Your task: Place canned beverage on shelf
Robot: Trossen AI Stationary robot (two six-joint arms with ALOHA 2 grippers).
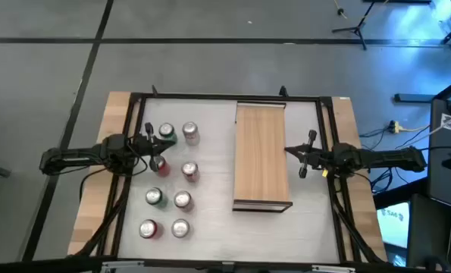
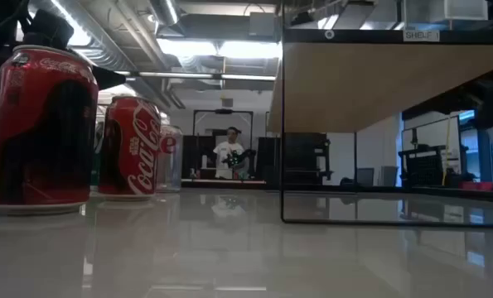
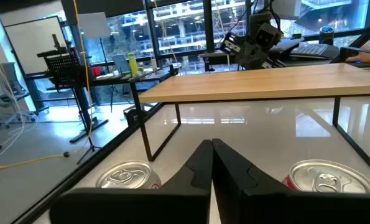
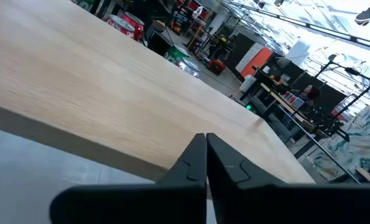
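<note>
Several beverage cans point(image 1: 182, 199) stand upright on the white tabletop's left half, some red, some green, all with silver tops. In the low view, red cola cans point(image 2: 39, 124) stand close at the left. The shelf point(image 1: 262, 155), a long light-wood board on thin dark legs, stands right of centre. My left gripper point(image 1: 157, 150) hovers shut above the cans, between two can tops point(image 3: 129, 175) and pointing toward the shelf point(image 3: 265, 84). My right gripper point(image 1: 291, 152) is shut at the shelf's right edge, above the board point(image 4: 110, 81).
A dark metal frame point(image 1: 225, 96) runs round the tabletop, with wooden strips outside it. Bare white tabletop point(image 1: 316, 205) lies right of the shelf and between cans and shelf. A person point(image 2: 229, 153) stands far off in the room beyond the table.
</note>
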